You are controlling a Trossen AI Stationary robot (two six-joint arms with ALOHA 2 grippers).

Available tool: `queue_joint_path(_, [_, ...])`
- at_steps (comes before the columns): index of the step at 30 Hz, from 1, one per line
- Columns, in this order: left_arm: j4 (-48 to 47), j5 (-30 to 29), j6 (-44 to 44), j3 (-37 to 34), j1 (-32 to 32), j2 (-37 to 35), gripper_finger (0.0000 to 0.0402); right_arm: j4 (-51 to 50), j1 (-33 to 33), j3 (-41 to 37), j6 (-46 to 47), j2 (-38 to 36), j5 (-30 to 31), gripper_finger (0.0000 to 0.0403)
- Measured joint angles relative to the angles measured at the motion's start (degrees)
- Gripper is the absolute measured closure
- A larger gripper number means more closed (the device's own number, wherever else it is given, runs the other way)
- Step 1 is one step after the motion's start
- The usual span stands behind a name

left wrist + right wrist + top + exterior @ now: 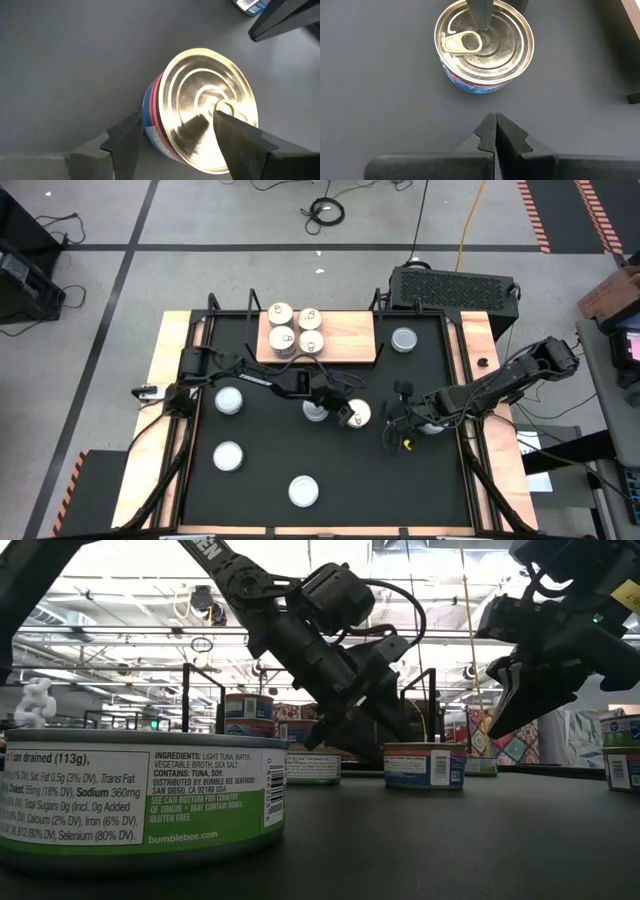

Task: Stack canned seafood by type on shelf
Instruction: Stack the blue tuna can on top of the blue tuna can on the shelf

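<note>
**A:** Nearest the low camera: one green-labelled tuna tin [140, 795], upright on the worktop [270, 442], untouched. What's on the shelf?

**B:** Shelf [350, 330], at the far edge of the worktop: four cream-topped tins [296, 329] grouped at its left end. Whether any sits on another I cannot tell from above. The right half of the board is bare.

**A:** Loose stock?

**B:** Cream-topped tin [202, 107], mid-worktop: the left gripper [343, 413] is over it, jaws apart, one finger either side, not yet closed on it. Beside it, a second tin [315, 411] under the same arm. Three plain-topped tins on the near left: one [229, 400], one [228, 456], one [303, 491]. One more [404, 339] sits just off the shelf's right end. A pull-tab tin [484, 46] stands in front of the right gripper [398, 432], which is at the right of the worktop, jaws pressed together, holding nothing.

**A:** Progress?

**B:** Judged under halfway. One type looks mostly shelved; seven or so tins remain on the worktop, and the second type has no place on the board yet. Step in hand: close on the cream-topped tin and carry it to the group on the shelf.
</note>
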Motion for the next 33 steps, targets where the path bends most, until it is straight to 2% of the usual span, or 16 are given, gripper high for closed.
queue_joint_path(15, [-0.8, 2.1, 0.0, 0.0, 0.1, -0.1, 0.0291, 0.0, 0.0, 0.0, 0.0, 0.0, 0.0, 0.0403])
queue_joint_path(23, [-0.1, 5.6, -0.1, 0.1, 1.5, -0.1, 0.0390, 0.0, 0.0, 0.0, 0.0, 0.0, 0.0, 0.0403])
queue_joint_path(33, [3.6, 12.3, -3.3, -0.1, 3.3, 0.1, 0.0400, 0.0, 0.0, 0.0, 0.0, 0.0, 0.0, 0.0403])
